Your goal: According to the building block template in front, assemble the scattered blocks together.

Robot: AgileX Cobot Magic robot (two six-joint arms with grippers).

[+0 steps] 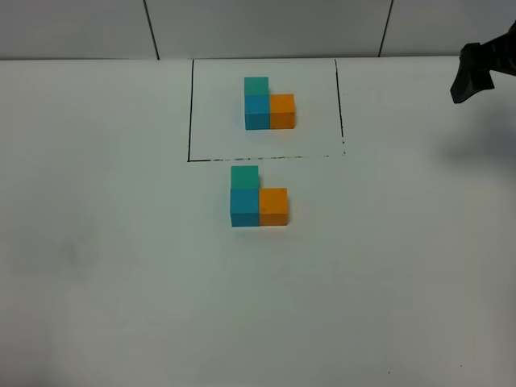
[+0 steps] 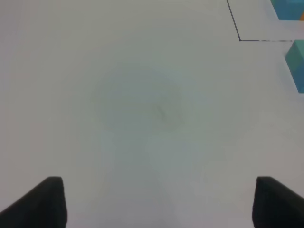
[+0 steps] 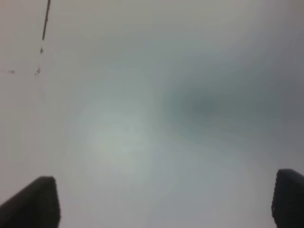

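Observation:
The building block template (image 1: 268,104) is a teal-green, blue and orange L of cubes inside a thin black rectangle at the back of the table. In front of the frame the scattered blocks stand joined in the same L: teal-green cube (image 1: 244,176), blue cube (image 1: 244,208), orange cube (image 1: 273,206). My right gripper (image 1: 472,76) hangs at the far right, well away from them; its wrist view shows it (image 3: 164,204) open over bare table. My left gripper (image 2: 156,202) is open with nothing between its fingers; the teal-green cube (image 2: 298,59) shows only at that view's edge.
The white table (image 1: 121,282) spreads around the blocks. The black frame line (image 1: 190,113) encloses the template; its corner (image 2: 239,40) shows in the left wrist view. A tiled wall runs along the back edge.

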